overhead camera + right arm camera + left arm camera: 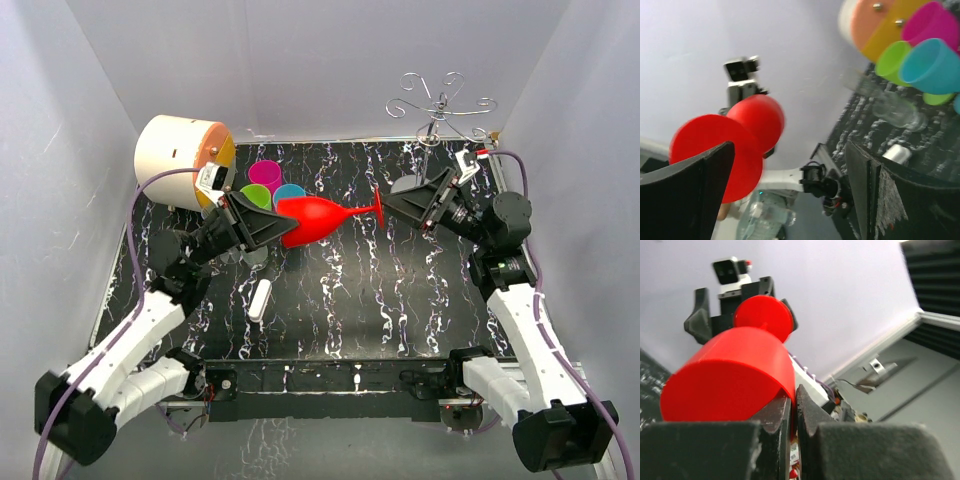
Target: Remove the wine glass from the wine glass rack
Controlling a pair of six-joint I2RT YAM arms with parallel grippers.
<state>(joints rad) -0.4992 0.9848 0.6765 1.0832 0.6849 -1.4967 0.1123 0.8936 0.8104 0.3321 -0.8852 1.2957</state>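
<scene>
The red wine glass hangs level above the table, bowl to the left and foot to the right. My left gripper is shut on the wall of the bowl at its rim; in the left wrist view the jaws pinch the red wall of the wine glass. My right gripper stands open at the foot, its fingers spread wide. In the right wrist view the wine glass sits beside one finger of my right gripper, unclamped. The wine glass rack stands at the back right, its arms bare.
A cream drum with an orange face lies at the back left. Pink, green and blue cups cluster beside it. A small white cylinder lies on the dark marbled table. White walls enclose the table.
</scene>
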